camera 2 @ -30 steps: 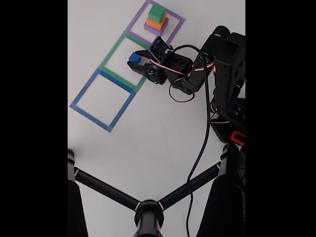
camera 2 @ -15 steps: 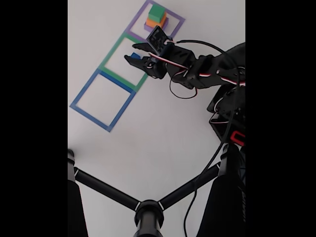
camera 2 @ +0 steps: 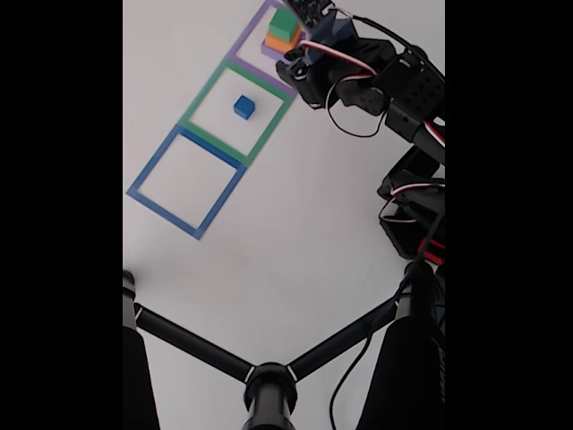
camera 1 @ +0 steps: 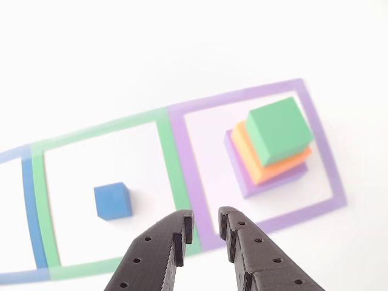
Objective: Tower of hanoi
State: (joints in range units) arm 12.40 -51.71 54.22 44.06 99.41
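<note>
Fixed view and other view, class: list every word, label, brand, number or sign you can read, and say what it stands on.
None: no readable text in these pictures.
The blue cube, green block, orange block and purple slab are plain.
The arm's red patch carries no readable mark.

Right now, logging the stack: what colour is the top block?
Green, clearest in the other view.

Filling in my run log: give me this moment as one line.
blue cube: alone in green outline | green block: tops stack on orange, purple | gripper: empty, slightly open, above the border between outlines
</note>
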